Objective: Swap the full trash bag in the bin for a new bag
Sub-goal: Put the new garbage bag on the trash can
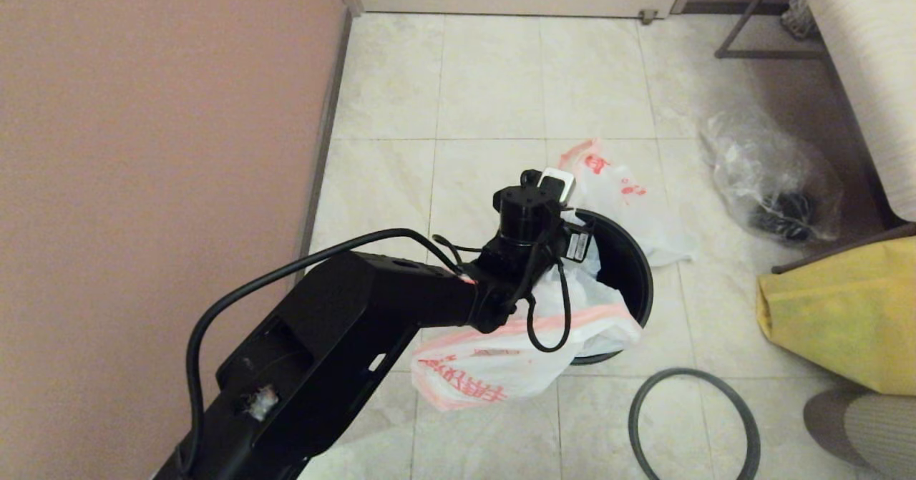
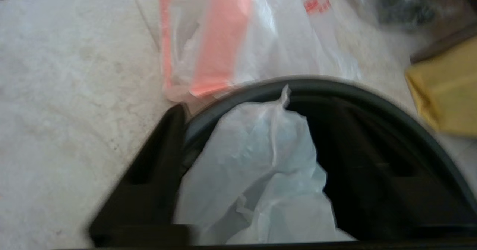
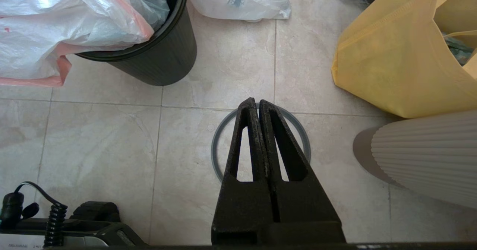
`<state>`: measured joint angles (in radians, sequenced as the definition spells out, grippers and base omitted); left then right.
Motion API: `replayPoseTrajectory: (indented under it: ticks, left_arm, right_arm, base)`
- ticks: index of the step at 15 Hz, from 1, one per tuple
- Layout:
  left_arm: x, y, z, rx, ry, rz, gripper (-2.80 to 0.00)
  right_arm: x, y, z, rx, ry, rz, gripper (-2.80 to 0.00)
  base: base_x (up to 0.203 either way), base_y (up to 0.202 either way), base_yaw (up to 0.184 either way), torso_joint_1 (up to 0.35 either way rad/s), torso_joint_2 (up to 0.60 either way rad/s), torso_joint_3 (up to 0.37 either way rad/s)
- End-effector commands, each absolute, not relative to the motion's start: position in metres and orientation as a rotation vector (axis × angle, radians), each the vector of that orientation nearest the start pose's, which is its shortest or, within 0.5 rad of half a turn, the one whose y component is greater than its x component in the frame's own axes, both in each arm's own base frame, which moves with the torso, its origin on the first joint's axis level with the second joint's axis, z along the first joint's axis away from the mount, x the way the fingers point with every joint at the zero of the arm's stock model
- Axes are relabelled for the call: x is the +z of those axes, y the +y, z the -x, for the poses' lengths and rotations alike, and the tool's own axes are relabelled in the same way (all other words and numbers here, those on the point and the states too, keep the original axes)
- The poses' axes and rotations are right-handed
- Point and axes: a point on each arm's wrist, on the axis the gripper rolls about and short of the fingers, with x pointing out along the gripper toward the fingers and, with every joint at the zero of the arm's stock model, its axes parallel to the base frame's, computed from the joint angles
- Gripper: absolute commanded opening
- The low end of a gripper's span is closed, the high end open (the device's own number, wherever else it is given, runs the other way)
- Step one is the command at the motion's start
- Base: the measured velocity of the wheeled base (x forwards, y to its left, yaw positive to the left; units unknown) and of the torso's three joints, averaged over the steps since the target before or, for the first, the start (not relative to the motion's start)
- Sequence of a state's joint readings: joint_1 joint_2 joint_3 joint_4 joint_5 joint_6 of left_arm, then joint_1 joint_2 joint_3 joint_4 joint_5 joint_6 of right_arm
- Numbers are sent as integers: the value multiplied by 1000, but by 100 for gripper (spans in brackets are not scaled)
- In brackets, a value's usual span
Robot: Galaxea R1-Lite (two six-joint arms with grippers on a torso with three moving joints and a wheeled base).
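Head view: your left hand (image 1: 565,215) is at the bin's rim; I cannot tell its grip. The new bag (image 1: 494,365) spills over at 7 o'clock and could slide out. Your right hand (image 3: 259,106) hangs pressed together.

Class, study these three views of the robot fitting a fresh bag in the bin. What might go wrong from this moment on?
1. Most of the new bag hangs outside the bin on one side; it may slide out.
2. The left gripper is at the bin's rim, so pushing could tip it.
3. The grey hoop lies on the floor under the shut right gripper, so nothing clamps the bag yet.
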<state>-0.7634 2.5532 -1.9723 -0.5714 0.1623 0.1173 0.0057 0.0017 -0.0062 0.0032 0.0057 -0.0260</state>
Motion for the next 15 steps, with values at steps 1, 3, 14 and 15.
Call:
replayPoseTrajectory:
  ticks: [1,3,14,15]
  left_arm:
    - [125,-370,-395,-616,-19,-131,-280]
    - [125,-370,-395,-616,-20,-133,-280]
    - [179,-355,-388,-437,-165,-40,-280]
    - [184,-353,-386,-419,-166,-35,-280]
  right_arm:
    - [77,0,23,12,0,26,-280]
    - [77,0,23,12,0,26,-280]
    - [77,0,23,12,0,26,-280]
    - [77,0,23,12,0,26,-280]
  base:
    - [0,0,0,0,0,0]
    - [0,0,0,0,0,0]
    - [0,0,0,0,0,0]
    - [0,0,0,0,0,0]
